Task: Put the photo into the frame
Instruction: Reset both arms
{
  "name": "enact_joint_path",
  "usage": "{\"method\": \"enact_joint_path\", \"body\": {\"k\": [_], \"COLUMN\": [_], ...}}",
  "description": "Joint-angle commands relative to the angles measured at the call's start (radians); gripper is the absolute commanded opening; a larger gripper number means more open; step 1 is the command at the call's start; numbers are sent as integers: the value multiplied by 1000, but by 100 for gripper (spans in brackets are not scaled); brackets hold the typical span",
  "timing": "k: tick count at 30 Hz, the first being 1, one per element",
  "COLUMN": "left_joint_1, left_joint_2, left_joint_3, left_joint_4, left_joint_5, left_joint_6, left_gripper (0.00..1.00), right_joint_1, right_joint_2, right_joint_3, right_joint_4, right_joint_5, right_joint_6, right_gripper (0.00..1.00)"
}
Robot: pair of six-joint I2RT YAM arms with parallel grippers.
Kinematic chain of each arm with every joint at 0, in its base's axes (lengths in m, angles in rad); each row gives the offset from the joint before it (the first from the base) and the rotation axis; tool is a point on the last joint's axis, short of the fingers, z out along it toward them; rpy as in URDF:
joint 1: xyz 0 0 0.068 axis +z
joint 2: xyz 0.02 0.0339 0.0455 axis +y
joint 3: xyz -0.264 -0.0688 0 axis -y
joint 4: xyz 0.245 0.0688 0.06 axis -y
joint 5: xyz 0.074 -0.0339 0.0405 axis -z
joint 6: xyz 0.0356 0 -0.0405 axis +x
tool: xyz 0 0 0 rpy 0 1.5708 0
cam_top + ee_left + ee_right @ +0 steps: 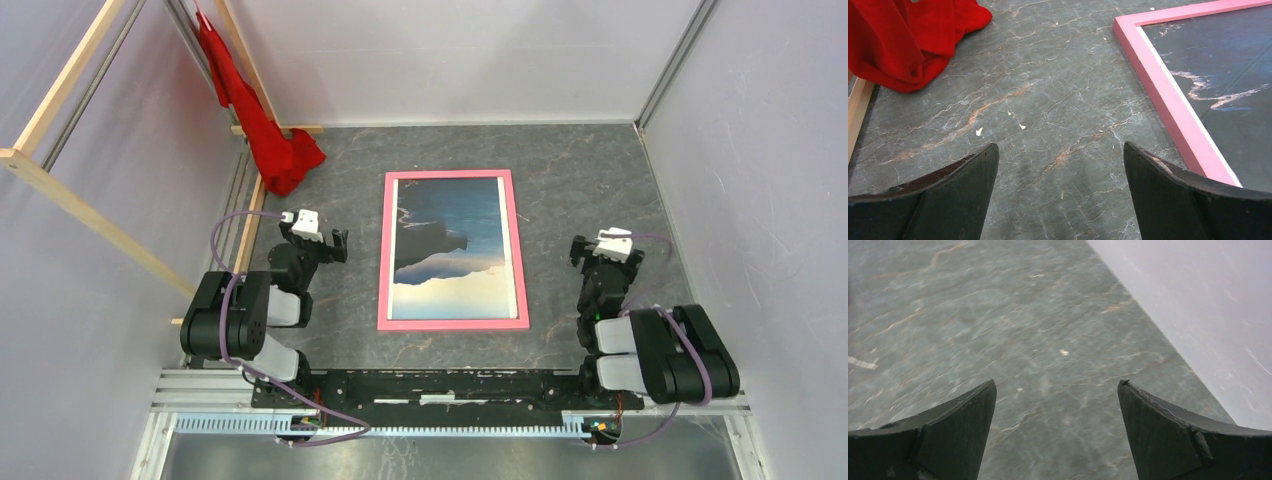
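The pink frame (455, 324) lies flat, front up, in the middle of the grey marbled table. The photo (450, 245) of blue mountains and pale sky lies inside its rails. In the left wrist view the frame's left rail (1168, 95) and part of the photo (1228, 75) show at the right. My left gripper (330, 243) is open and empty, left of the frame, above bare table (1060, 150). My right gripper (590, 252) is open and empty, right of the frame, above bare table (1057, 385).
A red cloth (262, 125) hangs from a wooden rail and bunches on the table at the back left; it also shows in the left wrist view (903, 40). White walls (1208, 305) close the table on three sides. A wooden strip (857, 112) runs along the left edge.
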Motion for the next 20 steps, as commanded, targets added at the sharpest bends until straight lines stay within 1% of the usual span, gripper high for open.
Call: {"method": "enact_joint_path", "body": {"k": [1, 2, 3, 4, 5, 6, 7, 20], "left_joint_1": [2, 2, 2, 2, 2, 2, 2, 2], "left_joint_2": [6, 6, 6, 6, 6, 7, 6, 8], "left_joint_3": [14, 14, 14, 14, 16, 16, 15, 17], "left_joint_4": [30, 29, 29, 29, 29, 28, 28, 24], "left_joint_5": [-12, -12, -12, -13, -12, -11, -12, -9], "left_joint_6": [-32, -32, -32, -32, -32, -32, -32, -34], "left_gripper": [100, 100, 100, 100, 100, 100, 100, 100], "right_joint_1": [90, 98, 98, 90, 90, 89, 90, 89], "right_joint_2": [127, 124, 102, 99, 111, 112, 106, 103], "right_joint_3": [-126, -120, -93, -86, -95, -97, -94, -100], "right_joint_4": [325, 296, 204, 192, 231, 236, 215, 229], "right_joint_5": [-37, -25, -23, -33, -25, -26, -26, -26], "right_joint_6": [-166, -170, -153, -147, -155, -155, -150, -153], "right_gripper": [98, 98, 98, 98, 98, 98, 98, 98]}}
